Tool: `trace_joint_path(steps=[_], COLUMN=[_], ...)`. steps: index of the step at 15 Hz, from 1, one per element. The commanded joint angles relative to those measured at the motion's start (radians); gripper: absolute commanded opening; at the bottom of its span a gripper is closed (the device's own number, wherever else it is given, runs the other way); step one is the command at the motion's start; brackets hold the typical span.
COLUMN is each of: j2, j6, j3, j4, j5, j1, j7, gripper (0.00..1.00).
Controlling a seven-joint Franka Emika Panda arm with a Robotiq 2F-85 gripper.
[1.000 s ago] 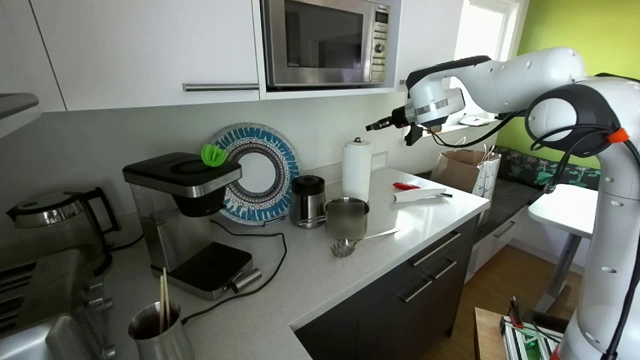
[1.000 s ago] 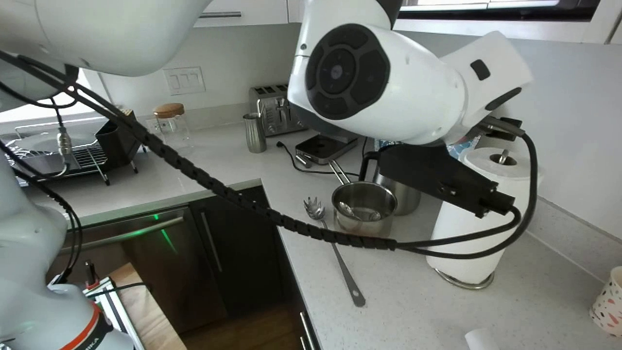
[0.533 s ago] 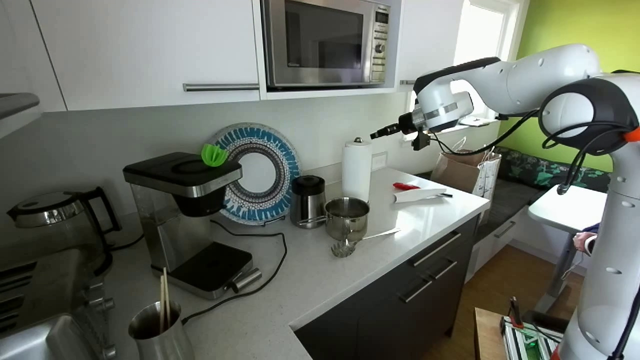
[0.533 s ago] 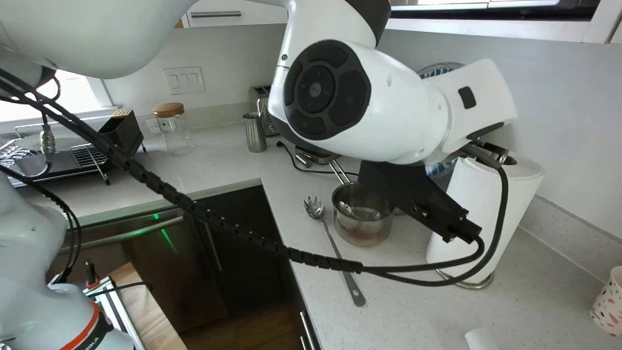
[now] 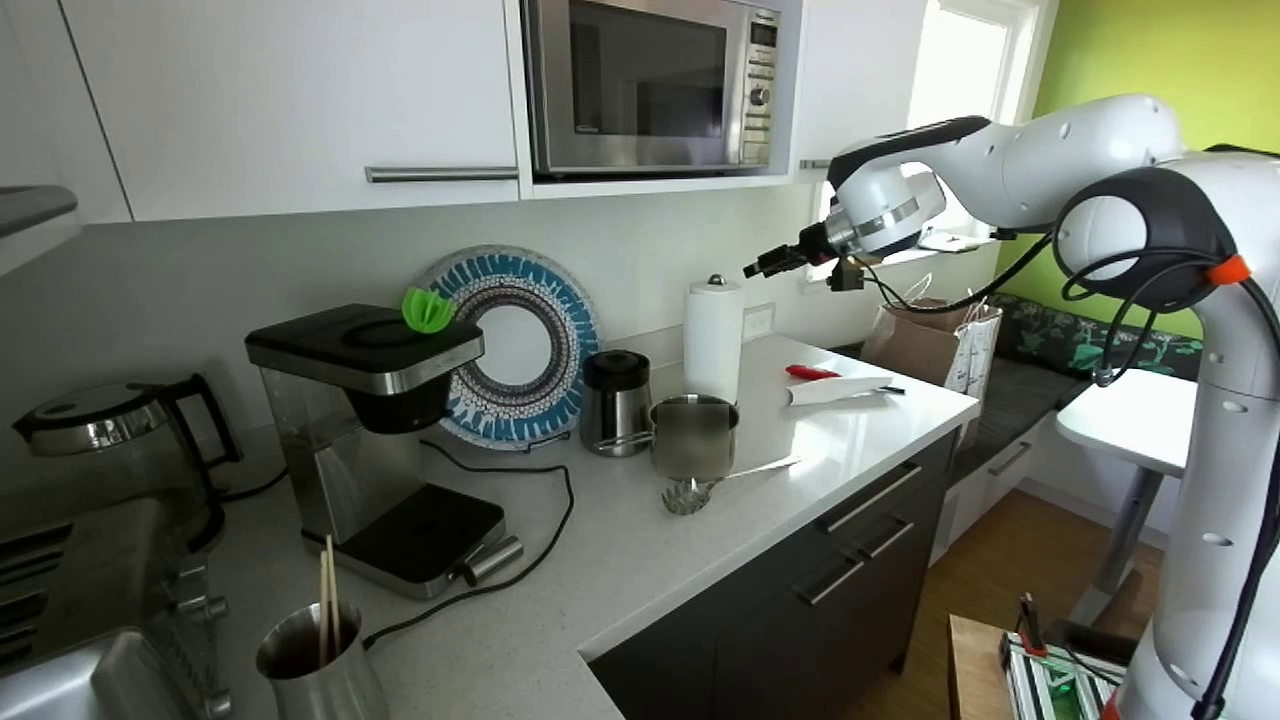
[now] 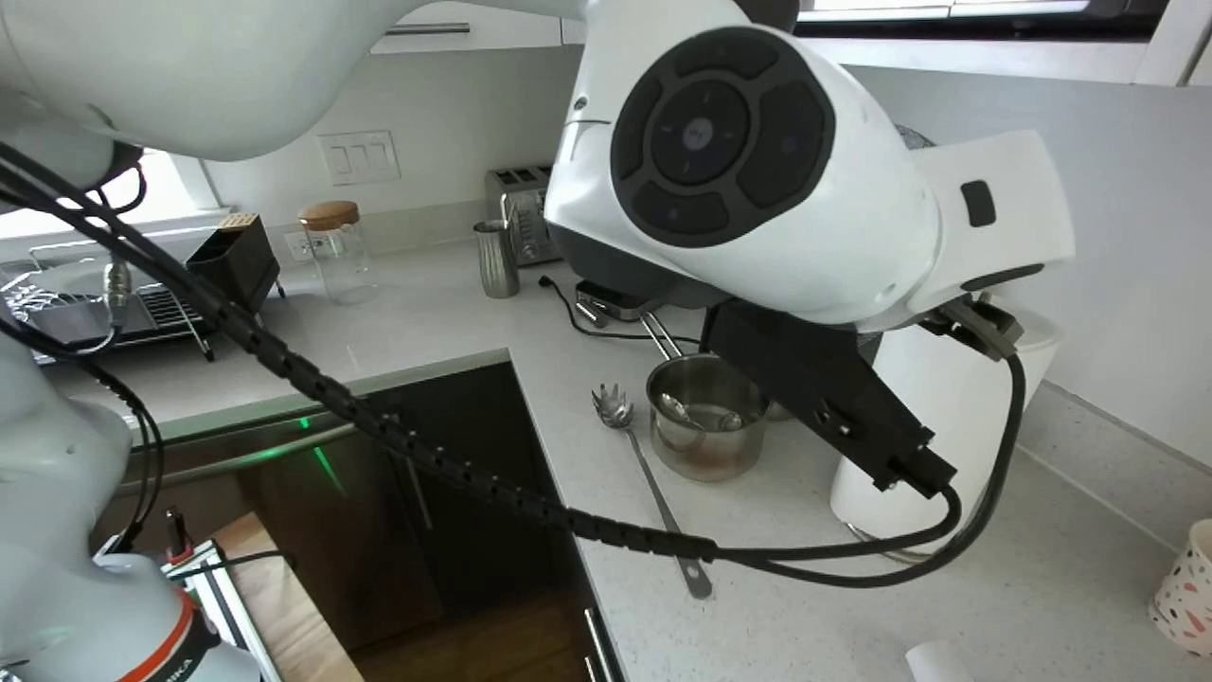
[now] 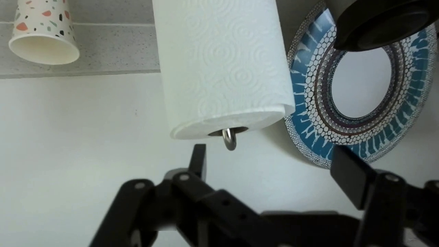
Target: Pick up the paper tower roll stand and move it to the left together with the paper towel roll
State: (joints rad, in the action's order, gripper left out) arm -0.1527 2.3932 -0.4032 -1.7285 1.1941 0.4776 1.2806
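Note:
In both exterior views the white paper towel roll (image 5: 713, 345) stands upright on the counter near the wall, on its stand. The wrist view shows the roll (image 7: 223, 65) upside down, with the stand's metal loop (image 7: 229, 139) poking out of its core. My gripper (image 7: 274, 168) is open with nothing between its fingers. The loop lies beyond the left finger (image 7: 198, 159), nearer to it than to the right one. From outside, my gripper (image 5: 762, 268) appears just to the right of the roll's top, at about loop height. In an exterior view the arm hides the fingers and part of the roll (image 6: 956, 407).
A saucepan (image 6: 708, 417) and a long fork (image 6: 653, 493) lie close to the roll. The steel canister (image 5: 615, 405) and patterned round plate (image 5: 515, 350) stand on its other side. A paper cup (image 6: 1188, 587) is near the wall. Wall cabinets (image 5: 300, 100) hang above.
Over the last second the hand has come down slightly and shifted a little to the right in an exterior view. Its fingers now look more spread. The roll has stayed put.

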Motion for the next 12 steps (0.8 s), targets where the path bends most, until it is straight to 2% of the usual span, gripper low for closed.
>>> trace_joint_path(steps=[1,8,12], j2=[-0.004,-0.067,-0.135], j6=[-0.001,-0.003,0.028], j3=[0.005,0.026,0.019], j4=[0.006,0.042,0.109], j5=[-0.004,0.201,0.267], j1=[0.005,0.019,0.032], j7=[-0.006,0.234,0.322], gripper=[0.98,1.0,1.0])
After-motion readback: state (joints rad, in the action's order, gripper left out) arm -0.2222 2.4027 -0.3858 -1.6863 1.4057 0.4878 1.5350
